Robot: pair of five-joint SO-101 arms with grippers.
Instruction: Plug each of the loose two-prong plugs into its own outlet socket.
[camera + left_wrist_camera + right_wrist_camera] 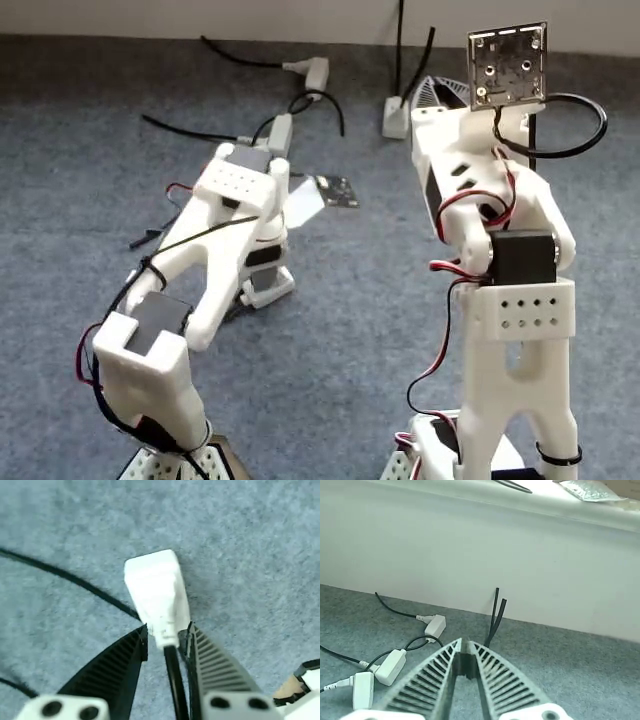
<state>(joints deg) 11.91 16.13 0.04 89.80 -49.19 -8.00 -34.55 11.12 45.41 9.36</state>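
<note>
A white two-prong plug (157,595) lies on the grey carpet with its black cable running back between my left gripper's fingers (192,652). My left gripper (166,639) is half open around the plug's cable end. From above, the same plug (282,130) is hidden under the left gripper (262,152), which is stretched low over the carpet. A second white plug (315,72) lies farther back near the wall. A white block (395,118) sits beside the right arm. My right gripper (465,656) is shut and empty, held up facing the wall, with white plugs (435,625) (391,666) on the carpet beyond it.
Black cables (190,132) trail across the carpet around the left arm. A small shiny board (336,190) and a white plate sit on the left arm. A white wall (520,555) bounds the far side. A third white piece (363,690) lies near the plugs.
</note>
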